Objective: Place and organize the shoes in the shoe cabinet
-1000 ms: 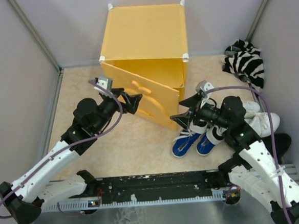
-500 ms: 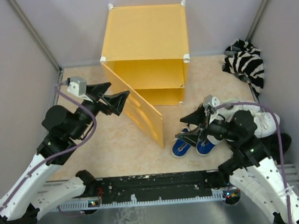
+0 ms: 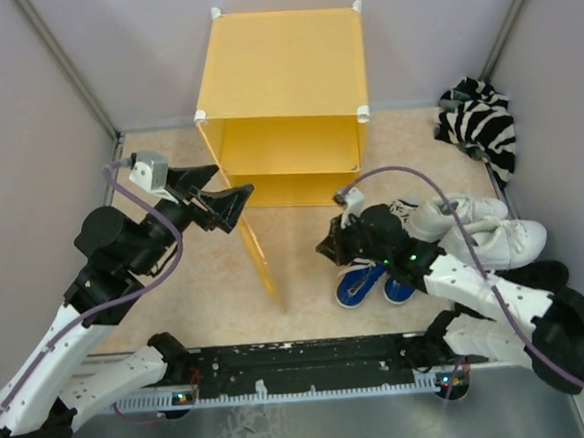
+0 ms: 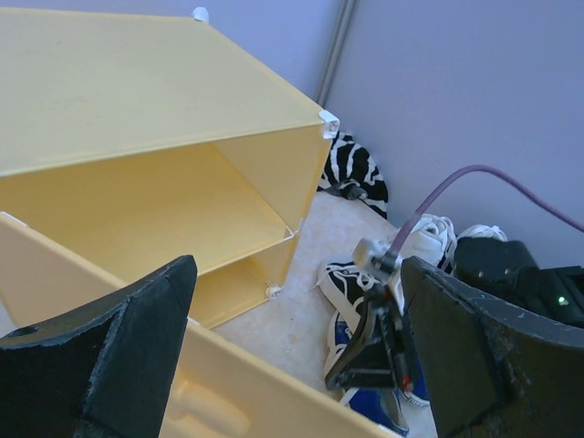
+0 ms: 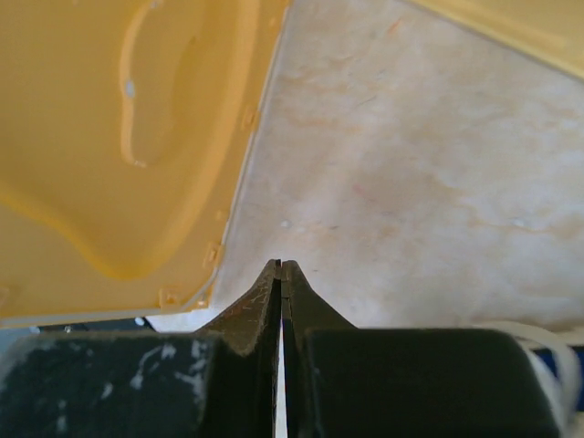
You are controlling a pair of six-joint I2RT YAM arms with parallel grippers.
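The shoe cabinet (image 3: 281, 64) stands at the back, its hinged door (image 3: 257, 251) swung out edge-on toward me. The two blue shoes (image 3: 362, 284) lie to the right of the door. A black-and-white shoe (image 3: 402, 211) and the white pair (image 3: 493, 230) lie further right. My right gripper (image 3: 324, 248) is shut on nothing, low over the floor between the door and the blue shoes; in the right wrist view its tips (image 5: 281, 269) meet beside the door's inner face (image 5: 137, 137). My left gripper (image 3: 234, 179) hangs open over the door's top edge (image 4: 228, 392), holding nothing.
A zebra-striped cloth (image 3: 481, 121) lies at the back right corner. A black shoe (image 3: 537, 277) sits by the right wall behind the right arm. Grey walls close in both sides, and a black rail (image 3: 302, 359) runs along the near edge.
The door has swung further open, from slanted across the front to edge-on. The right arm moved left toward the door and its gripper closed. The left arm pulled back left, still open.
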